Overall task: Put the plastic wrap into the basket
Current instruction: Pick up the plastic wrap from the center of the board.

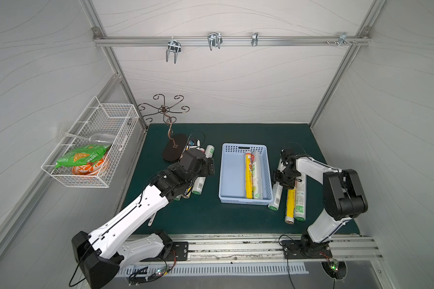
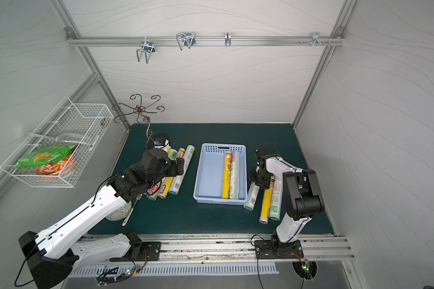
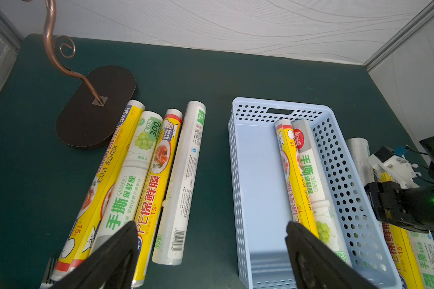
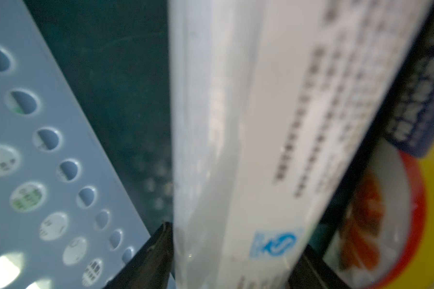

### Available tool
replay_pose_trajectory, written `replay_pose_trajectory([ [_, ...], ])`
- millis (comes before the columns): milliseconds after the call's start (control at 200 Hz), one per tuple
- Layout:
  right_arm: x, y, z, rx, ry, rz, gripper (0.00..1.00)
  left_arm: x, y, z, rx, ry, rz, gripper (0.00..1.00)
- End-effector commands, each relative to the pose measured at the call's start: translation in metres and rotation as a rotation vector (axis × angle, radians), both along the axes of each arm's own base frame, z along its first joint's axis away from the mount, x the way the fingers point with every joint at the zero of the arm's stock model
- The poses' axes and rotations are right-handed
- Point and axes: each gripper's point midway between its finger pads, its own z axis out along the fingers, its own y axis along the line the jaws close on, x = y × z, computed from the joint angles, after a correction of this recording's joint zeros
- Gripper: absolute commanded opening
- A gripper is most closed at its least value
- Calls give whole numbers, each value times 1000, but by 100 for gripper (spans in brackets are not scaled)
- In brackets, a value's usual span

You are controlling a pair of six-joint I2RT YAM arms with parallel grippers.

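The light blue basket [image 1: 221, 172] stands mid-mat with a yellow plastic wrap roll [image 1: 248, 175] and a white one [image 1: 256, 175] lying along its right wall. Several more rolls [image 3: 158, 175] lie side by side left of it. My left gripper [image 3: 211, 230] hangs open over the gap between those rolls and the basket, holding nothing. Right of the basket lie three rolls: a white one [image 1: 276, 197], a yellow one [image 1: 290, 205] and a white-green one [image 1: 300, 197]. My right gripper [image 1: 281, 179] is down on the white roll [image 4: 236, 125], one finger against each side of it.
A copper hook stand [image 1: 173, 147] on a dark oval base stands behind the left rolls. A white wire basket [image 1: 85, 150] with a green snack bag hangs on the left wall. A fork [image 2: 129, 212] and a patterned cup [image 2: 118, 212] lie under my left arm.
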Motion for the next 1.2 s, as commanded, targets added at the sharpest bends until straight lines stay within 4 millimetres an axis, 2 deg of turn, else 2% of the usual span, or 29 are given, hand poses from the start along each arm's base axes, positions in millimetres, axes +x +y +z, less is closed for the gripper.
replay_pose_trajectory([
  [0, 6, 5, 4, 11, -7, 8, 58, 2, -1, 10, -41, -34, 6, 95],
  [35, 7, 5, 4, 11, -8, 11, 52, 2, 0, 9, -39, -31, 8, 94],
  [100, 7, 5, 6, 12, -8, 13, 48, 2, 0, 8, -39, -29, 9, 95],
  [180, 8, 4, 9, 7, -10, 16, 40, 2, 1, 8, -42, -31, 10, 95],
  [395, 10, 0, 20, -8, -25, 11, 39, 0, 3, 11, -41, -37, 12, 94],
  [540, 10, -8, 35, -43, -41, 17, 39, -1, 7, 9, -32, -33, 18, 94],
  [620, 10, -15, 51, -90, -63, 24, 39, -1, 11, 9, -24, -34, 30, 95],
  [810, 13, -16, 110, -117, -165, 50, 40, -1, 15, 9, -11, -35, 39, 95],
  [915, 15, -2, 145, -59, -221, 59, 40, -1, 15, 7, -10, -30, 38, 95],
  [1030, 20, 29, 177, 62, -292, 96, 41, 0, 15, 6, -5, -26, 39, 95],
  [1196, 25, 70, 201, 216, -308, 135, 41, -1, 22, 10, 6, -32, 54, 95],
])
